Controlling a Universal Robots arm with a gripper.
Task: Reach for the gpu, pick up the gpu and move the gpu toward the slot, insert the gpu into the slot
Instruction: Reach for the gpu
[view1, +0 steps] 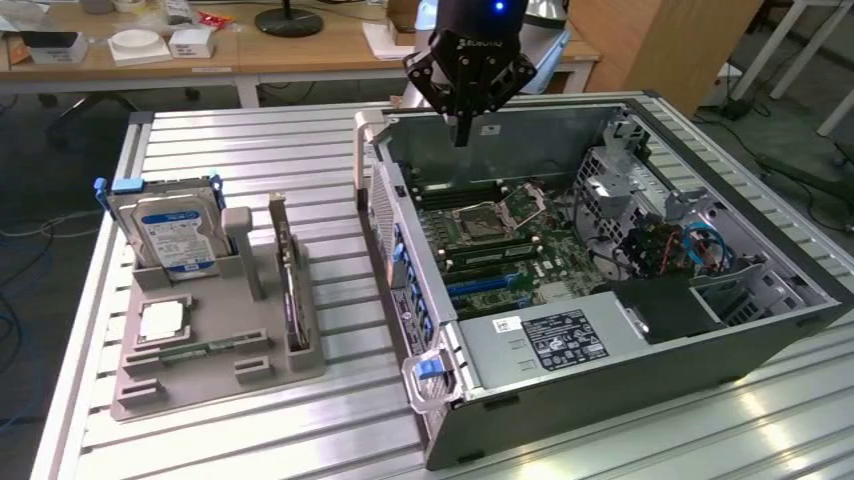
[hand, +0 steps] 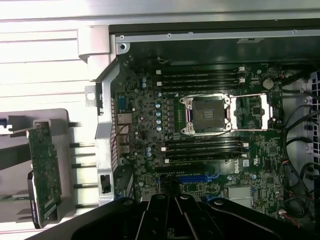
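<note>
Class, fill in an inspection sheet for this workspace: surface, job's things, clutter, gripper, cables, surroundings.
Surface: ribbed metal table, grey holder tray on it.
Job's things: gpu on edge in the tray; open computer case beside it.
Clutter: hard drive, processor chip in the tray.
Gripper: gripper shut, empty, above the case.
Cables: blue and red wires inside the case.
Surroundings: desks behind.

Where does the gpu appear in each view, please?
Exterior view: the gpu stands on edge in the grey holder, to the exterior view's left of the computer case.
Wrist view: its green board sits in that holder, outside the case.
Shared landmark: the CPU socket.
</note>
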